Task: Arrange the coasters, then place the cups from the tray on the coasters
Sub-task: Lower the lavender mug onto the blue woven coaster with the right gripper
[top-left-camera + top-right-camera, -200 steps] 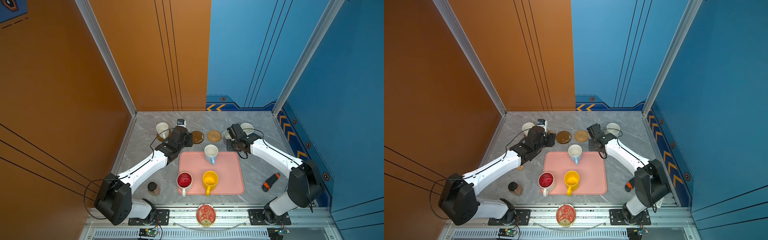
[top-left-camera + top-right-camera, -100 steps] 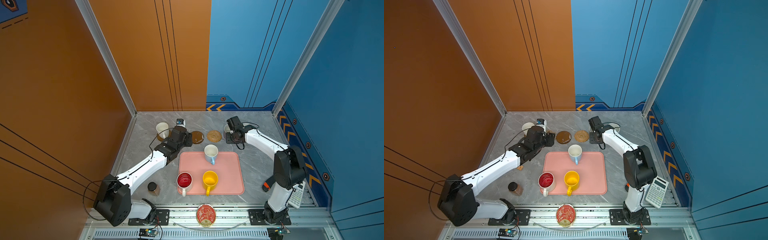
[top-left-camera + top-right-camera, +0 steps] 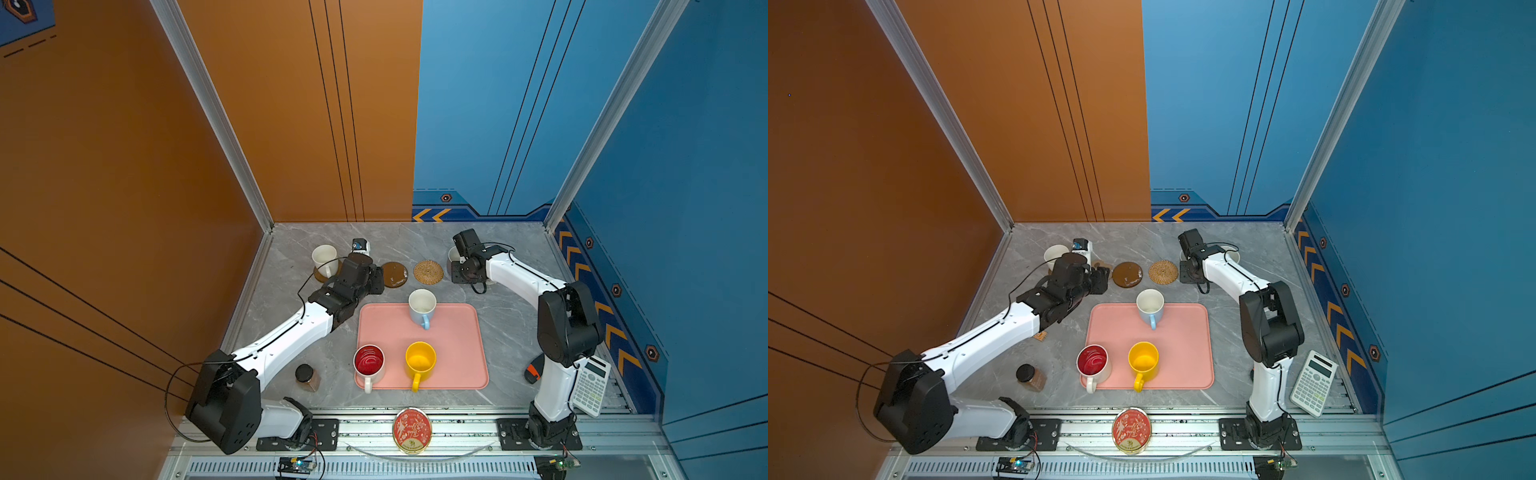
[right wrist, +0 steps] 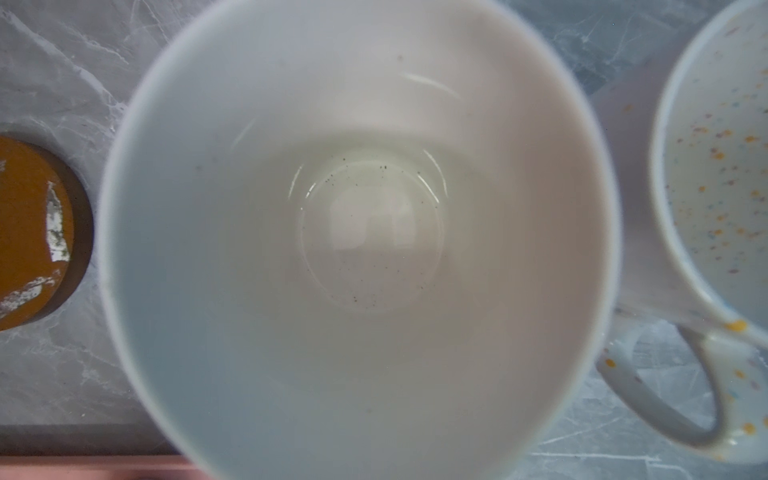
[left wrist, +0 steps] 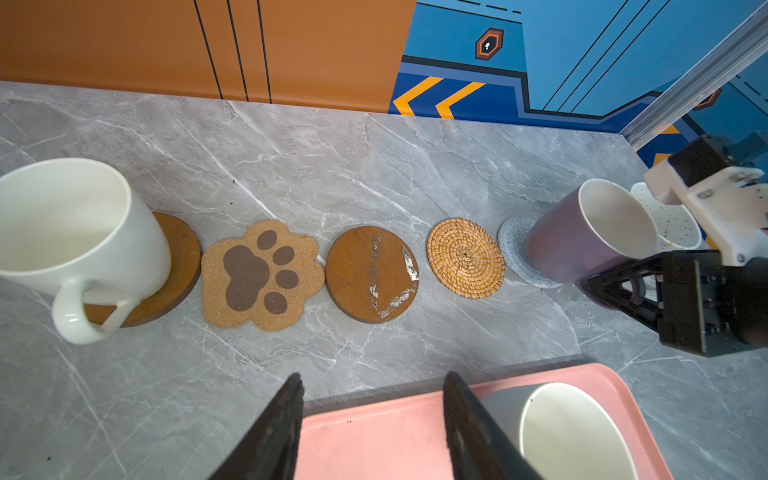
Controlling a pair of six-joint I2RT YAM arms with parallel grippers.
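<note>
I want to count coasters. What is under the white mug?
A round brown coaster sticks out from under the white mug. Its middle is covered by the mug, so hidden.

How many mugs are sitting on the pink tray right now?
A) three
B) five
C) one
A: the light blue mug, the red-lined mug and the yellow mug all stand on the tray.
</note>
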